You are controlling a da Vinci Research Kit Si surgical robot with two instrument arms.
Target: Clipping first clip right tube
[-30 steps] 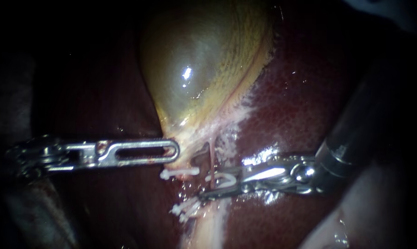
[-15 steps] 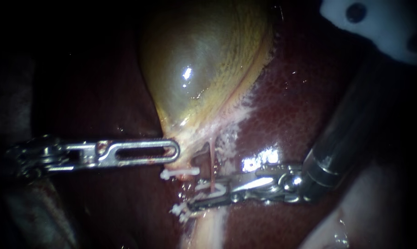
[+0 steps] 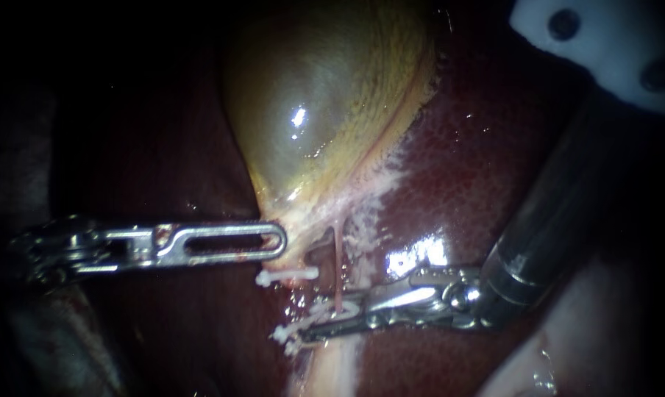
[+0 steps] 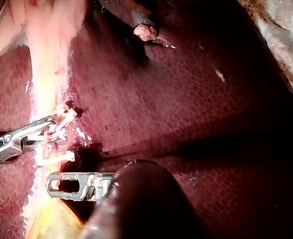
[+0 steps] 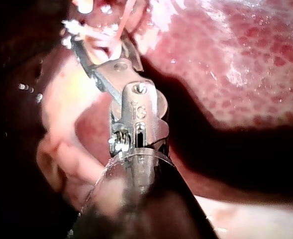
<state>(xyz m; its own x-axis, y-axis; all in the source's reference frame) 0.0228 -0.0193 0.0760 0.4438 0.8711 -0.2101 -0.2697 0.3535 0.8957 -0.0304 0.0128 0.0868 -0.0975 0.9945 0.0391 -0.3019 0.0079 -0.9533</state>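
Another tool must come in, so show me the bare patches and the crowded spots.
Free: bare liver between gallbladder and right instrument. Crowded: the tube with white clips, the left instrument beside it.

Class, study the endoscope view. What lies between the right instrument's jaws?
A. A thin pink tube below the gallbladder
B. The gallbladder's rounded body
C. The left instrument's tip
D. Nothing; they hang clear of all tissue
A: the thin pink tube running down from the gallbladder passes between the jaws of the right instrument, which also carry a white clip there.
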